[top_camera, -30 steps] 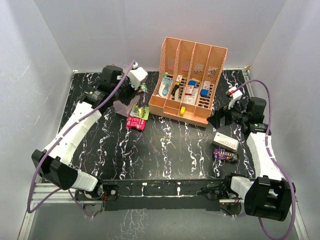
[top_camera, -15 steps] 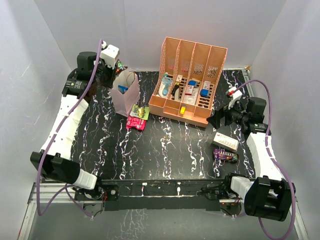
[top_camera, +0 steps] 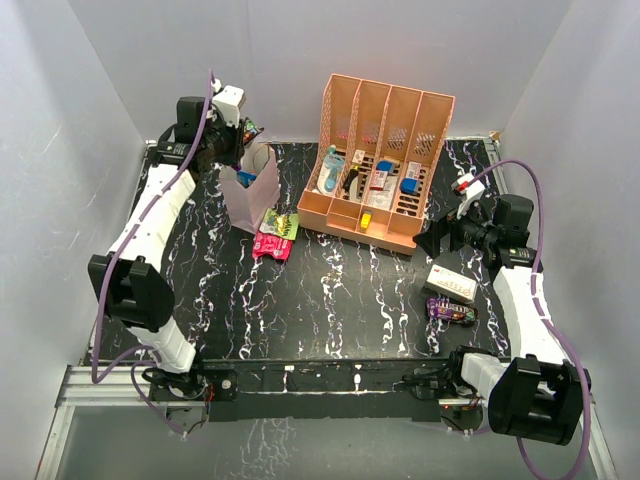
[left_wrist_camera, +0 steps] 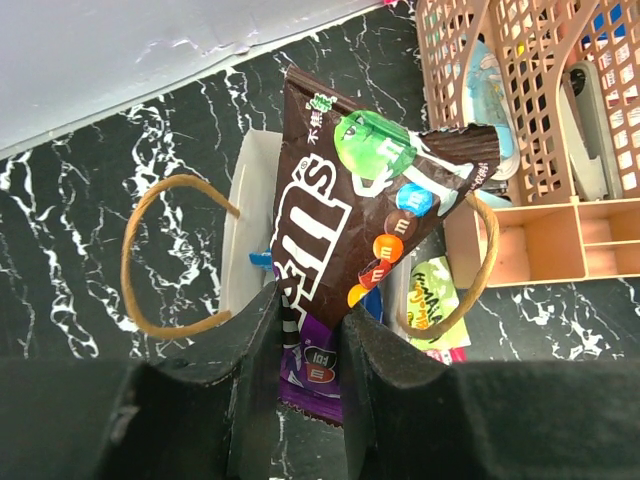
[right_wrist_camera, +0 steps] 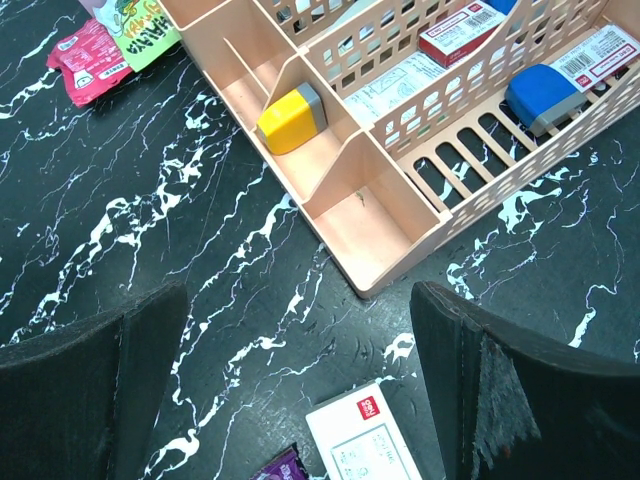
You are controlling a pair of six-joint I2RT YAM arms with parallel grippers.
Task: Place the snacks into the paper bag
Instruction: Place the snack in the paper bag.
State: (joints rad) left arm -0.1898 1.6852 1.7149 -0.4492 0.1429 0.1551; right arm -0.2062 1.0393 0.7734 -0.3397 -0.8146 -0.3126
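Note:
My left gripper (left_wrist_camera: 310,300) is shut on a brown-and-purple M&M's packet (left_wrist_camera: 350,210) and holds it just above the open mouth of the pale paper bag (left_wrist_camera: 245,190). In the top view this gripper (top_camera: 240,125) is high at the back left, over the bag (top_camera: 256,200). A blue wrapper (left_wrist_camera: 260,258) lies inside the bag. A green packet (top_camera: 284,224) and a pink packet (top_camera: 270,245) lie beside the bag. A purple wrapper (top_camera: 452,310) lies near the right arm. My right gripper (right_wrist_camera: 300,380) is open and empty above the table.
The peach slotted rack (top_camera: 380,170) with bottles and cartons stands at the back centre, right of the bag. A white rectangular box (top_camera: 450,283) lies by the purple wrapper, under my right gripper (top_camera: 443,235). Grey walls close the back and sides.
My left arm swung to the back left, uncovering the upright bag, then shifted a little right over it with the packet. The right arm has not moved.

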